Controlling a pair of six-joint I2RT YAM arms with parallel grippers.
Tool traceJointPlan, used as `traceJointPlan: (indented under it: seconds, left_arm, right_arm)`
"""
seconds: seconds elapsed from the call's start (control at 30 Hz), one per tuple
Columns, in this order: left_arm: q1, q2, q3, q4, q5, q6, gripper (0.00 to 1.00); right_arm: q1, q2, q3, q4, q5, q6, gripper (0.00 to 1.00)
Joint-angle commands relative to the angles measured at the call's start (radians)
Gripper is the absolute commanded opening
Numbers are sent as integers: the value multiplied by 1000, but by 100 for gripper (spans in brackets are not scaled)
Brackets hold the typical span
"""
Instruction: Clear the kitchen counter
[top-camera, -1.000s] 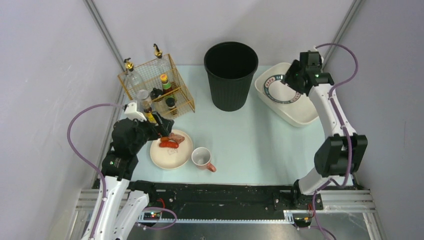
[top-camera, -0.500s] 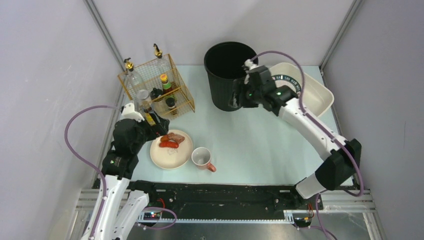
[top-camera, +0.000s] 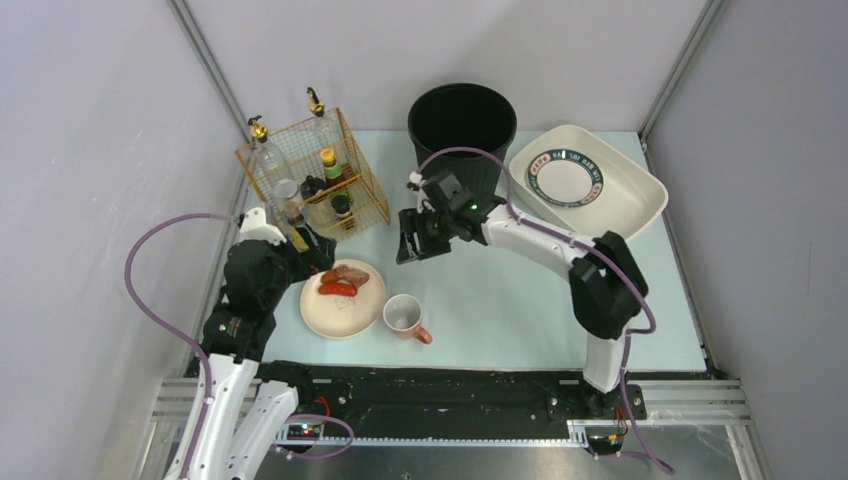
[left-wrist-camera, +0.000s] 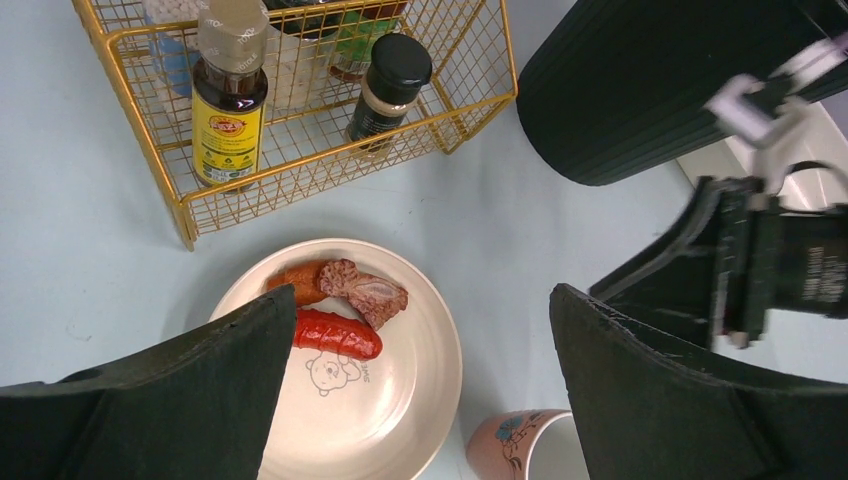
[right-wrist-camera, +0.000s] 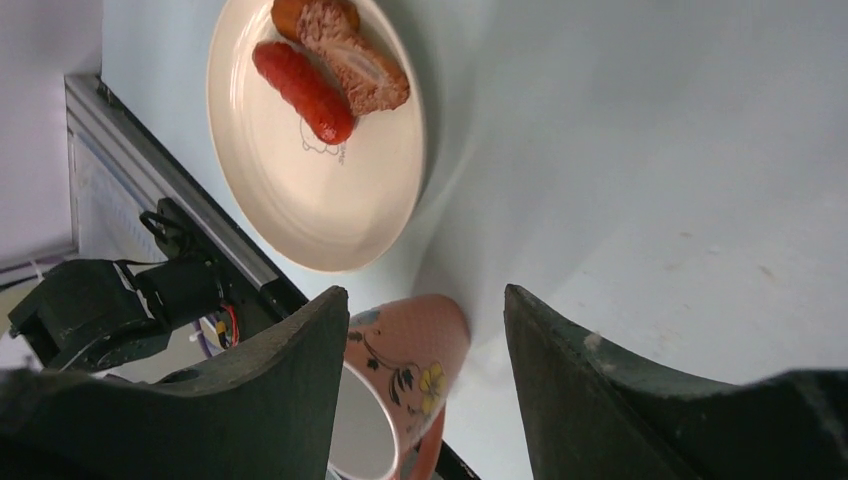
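The mint-green kitchen counter (top-camera: 520, 290) holds a cream plate (top-camera: 340, 312) with red sausages (top-camera: 338, 289) and a piece of meat, and a pink flowered mug (top-camera: 404, 317) beside it. My left gripper (top-camera: 320, 256) is open and empty above the plate's left rim; its view shows the plate (left-wrist-camera: 400, 410), the sausages (left-wrist-camera: 336, 335) and the mug (left-wrist-camera: 520, 448). My right gripper (top-camera: 408, 246) is open and empty, above the counter just behind the mug. Its view shows the mug (right-wrist-camera: 412, 360) between its jaws, below them and untouched, with the plate (right-wrist-camera: 320, 190) to the left.
A gold wire basket (top-camera: 313, 180) with several bottles stands at the back left. A black bin (top-camera: 461, 150) stands at the back middle. A white basin (top-camera: 625, 212) at the back right holds a patterned dish (top-camera: 566, 178). A black rail (top-camera: 440, 385) runs along the front edge.
My right arm has swung left from over the basin, past the bin, to the middle of the counter near the mug. The left arm has barely moved.
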Motion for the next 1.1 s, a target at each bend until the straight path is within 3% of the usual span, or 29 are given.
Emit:
traceJointPlan:
  seconds: [0.0, 0.57, 1.07]
  left_arm:
    - [11, -12, -1, 12, -13, -3, 100]
    - [16, -8, 1, 11, 9, -3, 100]
    - [21, -3, 3, 11, 16, -3, 100]
  right_arm:
    - [43, 90, 58, 82, -90, 21, 62]
    - [122, 300, 140, 101, -47, 78, 61]
    - [137, 400, 204, 89, -36, 121, 53]
